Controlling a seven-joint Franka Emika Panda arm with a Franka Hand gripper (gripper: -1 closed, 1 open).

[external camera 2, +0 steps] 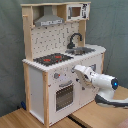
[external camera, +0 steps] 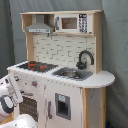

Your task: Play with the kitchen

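A tall white and light-wood toy kitchen (external camera: 60, 65) stands against a grey curtain, filling most of both exterior views. Its top holds a black hob with red rings (external camera 2: 52, 59), a sink (external camera: 71, 74) and a curved black faucet (external camera 2: 74, 40); a grey hood (external camera: 40, 25) hangs above. The white robot arm (external camera 2: 97, 80) reaches to the kitchen's front beside the oven door (external camera 2: 64, 95), near the knobs. Its fingers are open.

Gripper (external camera 2: 77, 68) fingers blurred (indistinct).
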